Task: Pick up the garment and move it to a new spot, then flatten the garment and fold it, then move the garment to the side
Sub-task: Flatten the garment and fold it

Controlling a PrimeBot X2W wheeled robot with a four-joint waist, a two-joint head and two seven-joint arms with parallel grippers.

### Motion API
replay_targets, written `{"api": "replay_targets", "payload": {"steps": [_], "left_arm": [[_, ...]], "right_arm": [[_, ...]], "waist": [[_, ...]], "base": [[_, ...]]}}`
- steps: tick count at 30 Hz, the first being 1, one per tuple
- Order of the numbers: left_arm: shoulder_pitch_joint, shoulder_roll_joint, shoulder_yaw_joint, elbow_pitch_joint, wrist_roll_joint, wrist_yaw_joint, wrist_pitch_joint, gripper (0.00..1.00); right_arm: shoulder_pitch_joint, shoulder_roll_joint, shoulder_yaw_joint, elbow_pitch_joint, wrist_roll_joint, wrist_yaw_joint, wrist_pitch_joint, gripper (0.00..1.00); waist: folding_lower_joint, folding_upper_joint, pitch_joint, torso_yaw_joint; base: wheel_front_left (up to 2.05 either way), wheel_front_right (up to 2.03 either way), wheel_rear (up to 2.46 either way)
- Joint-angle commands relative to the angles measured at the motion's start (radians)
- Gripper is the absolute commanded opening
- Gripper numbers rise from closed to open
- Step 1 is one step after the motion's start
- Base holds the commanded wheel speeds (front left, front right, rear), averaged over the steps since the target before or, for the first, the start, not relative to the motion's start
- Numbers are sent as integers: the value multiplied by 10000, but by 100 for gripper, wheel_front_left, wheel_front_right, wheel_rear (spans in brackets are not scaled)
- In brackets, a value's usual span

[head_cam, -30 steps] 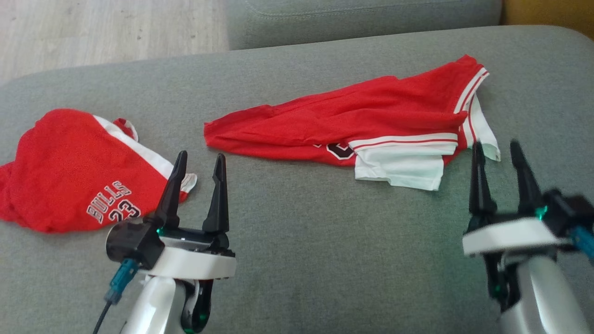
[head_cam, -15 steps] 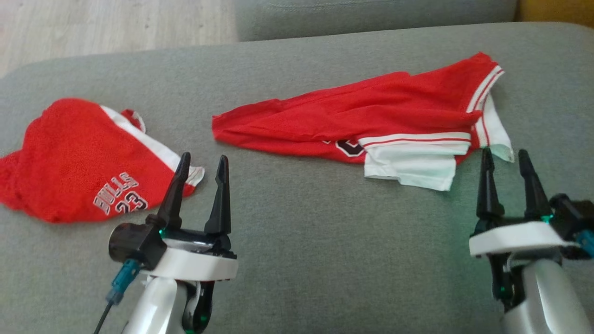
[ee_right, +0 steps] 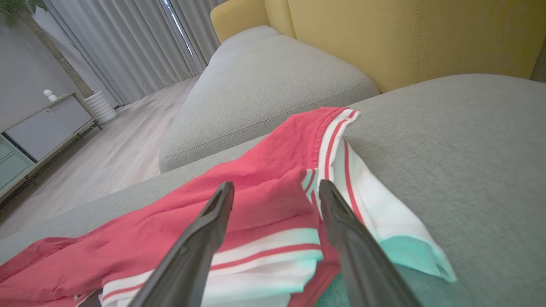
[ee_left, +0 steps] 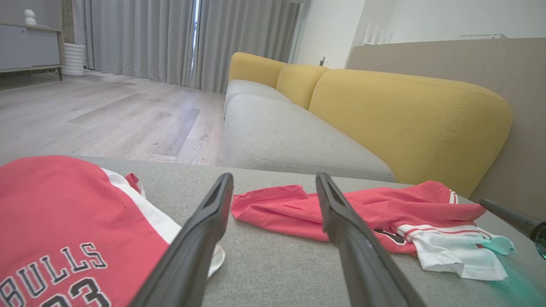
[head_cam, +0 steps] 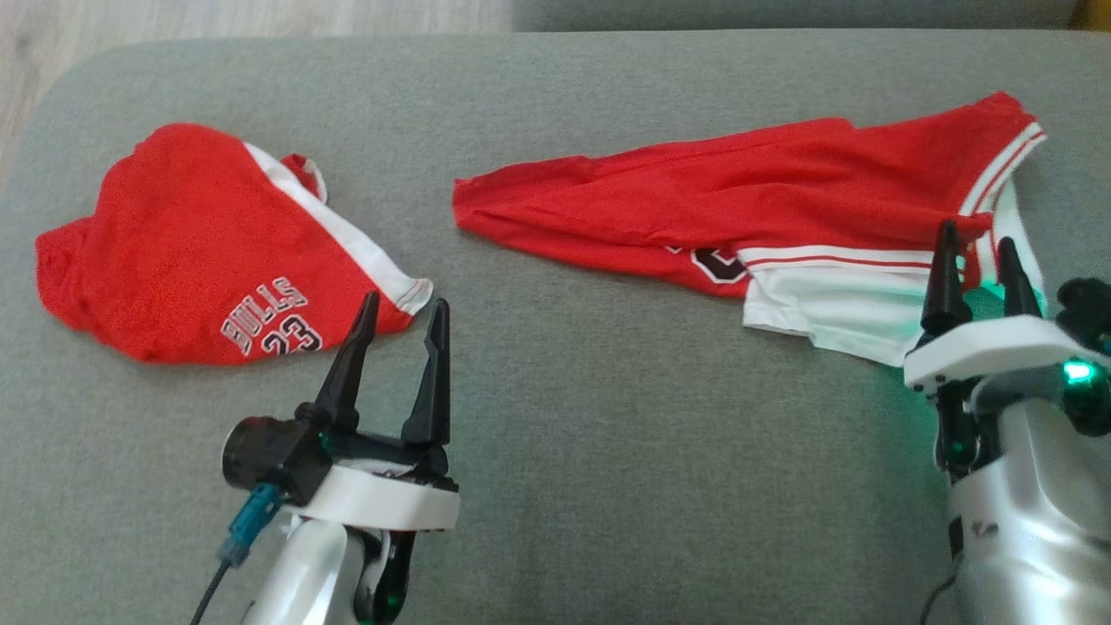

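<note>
On my head camera, a crumpled red-and-white garment (head_cam: 694, 200) stretches across the upper right of the grey sofa cushion (head_cam: 608, 451). My right jaws, spread wide, sit over its white hem at right; my left jaws, also spread, point toward a red Bulls 23 shirt (head_cam: 174, 243) at left

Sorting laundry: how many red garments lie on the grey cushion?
2: a bunched red Bulls 23 garment at left; a crumpled red-and-white jersey at right. None seems hidden.
</note>
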Motion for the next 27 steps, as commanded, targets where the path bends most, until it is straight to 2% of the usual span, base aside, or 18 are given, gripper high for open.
{"api": "replay_targets", "payload": {"steps": [1,10,11,12,13,14,21,27], "left_arm": [[-488,16,195,-257,22,-54,-63,100],[-534,16,-24,-239,141,-95,-63,100],[-549,16,-33,-243,132,-99,-63,100],[-566,16,-37,-248,122,-101,-63,100],[-582,16,-36,-253,112,-102,-63,100],[-594,16,-33,-258,105,-103,-63,100],[-558,16,41,-217,124,-95,-63,100],[-455,16,128,-213,20,-67,-63,100]], "right_arm": [[-474,-28,132,-85,-70,67,-49,100],[-1585,-28,-817,1595,-549,67,-372,100],[-1699,-28,-855,1762,-546,67,-405,91],[-1807,-28,-861,1920,-535,67,-437,71],[-1907,-28,-837,2062,-516,67,-473,30],[-1995,-28,-797,2156,-514,67,-533,0],[-2289,-28,-1206,1974,-100,67,-841,0],[-2554,-120,-3427,-19,-122,67,-860,0]], "waist": [[-1,0,89,129],[-1,0,284,364],[-1,0,297,372],[-1,0,310,374],[-1,0,318,373],[-1,0,319,366],[-1,0,157,215],[-1,0,-184,39]], "base": [[0,0,0],[0,0,0],[0,0,0],[0,0,0],[0,0,0],[0,0,0],[0,0,0],[0,0,0]]}}
